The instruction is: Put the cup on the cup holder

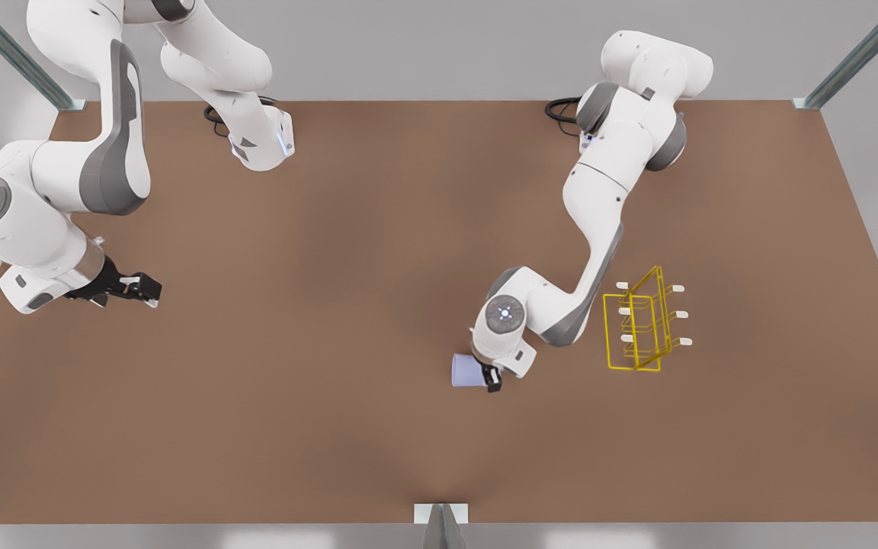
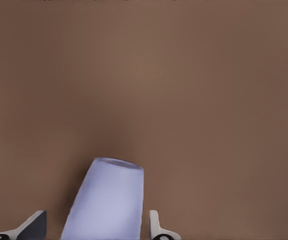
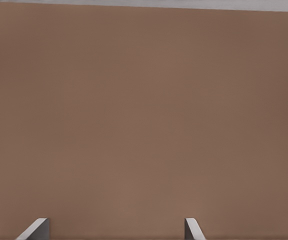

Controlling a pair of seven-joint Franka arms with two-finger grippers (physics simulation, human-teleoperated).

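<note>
Left gripper (image 1: 489,375) straddles the cup (image 1: 466,371), fingers spread either side, not visibly clamping. The cup holder (image 1: 641,326) stands nearby. Right gripper (image 1: 145,290) waits wide open, well apart.

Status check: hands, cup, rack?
Left hand around cup, not clamped. Right hand open, waiting. Cup beside rack, apart. Path clear.

Cup holder (image 1: 641,324) stands on the desk (image 1: 332,427), toward the front view's right. Cup (image 1: 466,370) lies well apart to the holder's left, between the fingers of the left tool (image 1: 491,377). Right tool (image 1: 145,290) waits far off to the holder's left, spread wide above bare desk.
</note>
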